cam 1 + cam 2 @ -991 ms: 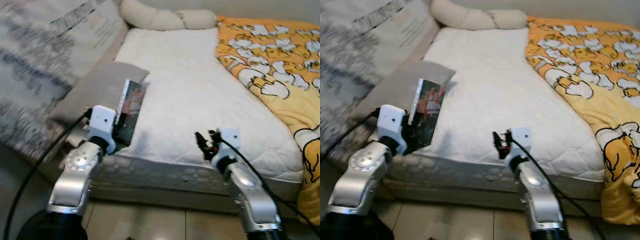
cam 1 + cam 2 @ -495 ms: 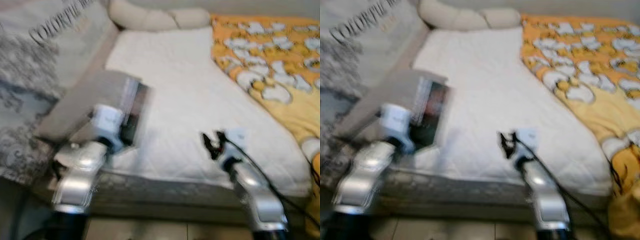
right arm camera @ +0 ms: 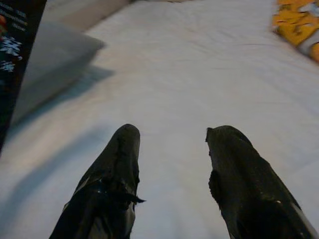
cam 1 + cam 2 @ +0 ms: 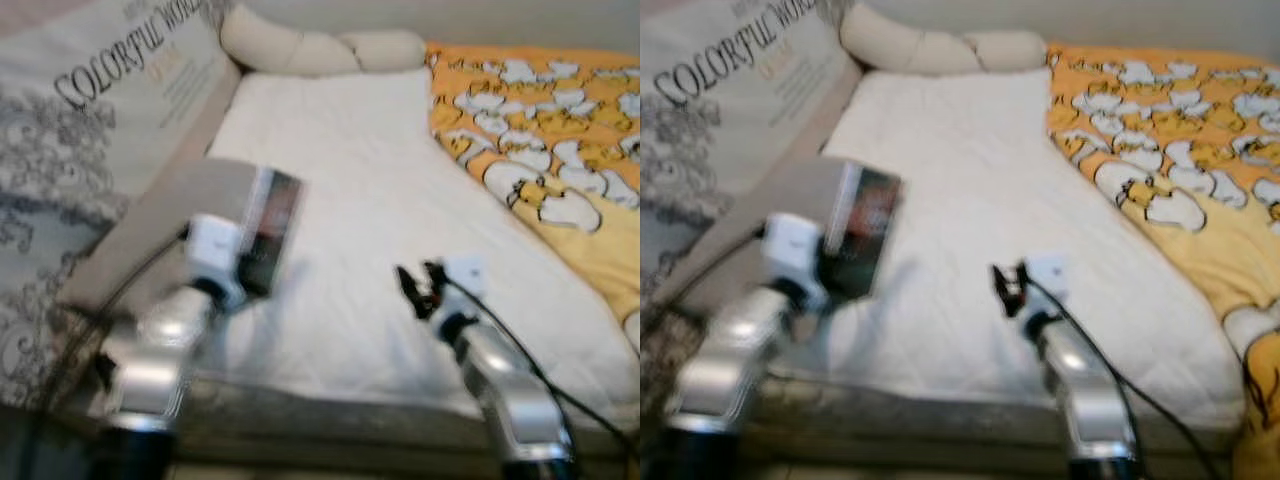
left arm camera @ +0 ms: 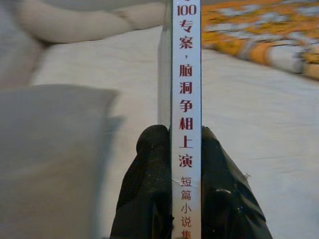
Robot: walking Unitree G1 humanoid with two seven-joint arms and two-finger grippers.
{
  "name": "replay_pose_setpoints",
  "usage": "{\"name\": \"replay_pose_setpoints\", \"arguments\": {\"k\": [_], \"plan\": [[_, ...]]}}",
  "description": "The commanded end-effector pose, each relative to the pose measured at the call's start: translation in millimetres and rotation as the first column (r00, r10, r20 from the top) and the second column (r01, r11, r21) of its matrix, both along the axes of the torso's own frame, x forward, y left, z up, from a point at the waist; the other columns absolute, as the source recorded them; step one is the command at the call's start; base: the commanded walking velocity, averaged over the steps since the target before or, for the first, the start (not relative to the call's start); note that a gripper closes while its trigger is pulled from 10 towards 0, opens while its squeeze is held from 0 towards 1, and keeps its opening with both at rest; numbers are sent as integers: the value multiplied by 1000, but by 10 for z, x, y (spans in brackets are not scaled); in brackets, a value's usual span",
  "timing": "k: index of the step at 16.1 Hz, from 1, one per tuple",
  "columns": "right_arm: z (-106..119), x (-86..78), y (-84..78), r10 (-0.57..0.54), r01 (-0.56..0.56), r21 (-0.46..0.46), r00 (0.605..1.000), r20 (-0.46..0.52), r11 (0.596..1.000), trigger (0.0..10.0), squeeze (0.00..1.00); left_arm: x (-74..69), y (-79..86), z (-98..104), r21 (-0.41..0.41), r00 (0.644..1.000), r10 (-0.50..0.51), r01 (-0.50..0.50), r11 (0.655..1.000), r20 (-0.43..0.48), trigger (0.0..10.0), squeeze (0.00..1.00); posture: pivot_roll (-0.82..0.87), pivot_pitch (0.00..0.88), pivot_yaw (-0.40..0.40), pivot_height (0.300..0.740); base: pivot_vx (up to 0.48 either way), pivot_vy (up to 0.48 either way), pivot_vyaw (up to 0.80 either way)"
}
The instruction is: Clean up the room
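Left tool (image 5: pixel 185 164) clamps one upright book (image 4: pixel 268 232) above the mattress (image 4: pixel 380 200); right tool (image 3: pixel 172 164) gapes apart, empty

Premises: home bedroom.
Evidence: bed (image 4: pixel 350 200) with white mattress pad, orange patterned duvet (image 4: pixel 540 120), cream bolster pillow (image 4: pixel 320 48) at its head.

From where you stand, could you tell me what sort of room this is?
Most likely a bedroom: a bed with a white mattress, an orange patterned duvet on one side, and a long cream pillow at its head.
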State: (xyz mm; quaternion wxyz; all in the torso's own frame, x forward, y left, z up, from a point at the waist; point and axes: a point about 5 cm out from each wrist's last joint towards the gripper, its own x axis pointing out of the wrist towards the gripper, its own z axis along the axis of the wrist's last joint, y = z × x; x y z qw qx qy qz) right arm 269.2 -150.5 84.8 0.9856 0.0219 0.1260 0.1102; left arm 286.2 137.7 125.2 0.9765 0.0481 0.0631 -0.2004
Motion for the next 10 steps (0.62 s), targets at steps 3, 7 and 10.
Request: {"name": "replay_pose_setpoints", "arguments": {"k": [3,7,10], "plan": [[38,29,37,11,-11,-1,1000,13,1000,10000,0,28,83,119,9,999,13,-14,1000,49,10000,0,-11,0,35,740,390,0,-533],[61,53,-56,48,-48,-8,999,3,999,10000,0,29,24,109,-11,999,-44,44,999,25,10000,0,-13,0,37,740,154,0,0],[111,46,-175,147,-145,54,989,-30,988,10000,0,72,-8,106,-10,994,-102,102,995,-35,10000,0,-15,0,41,740,0,0,0]]}}
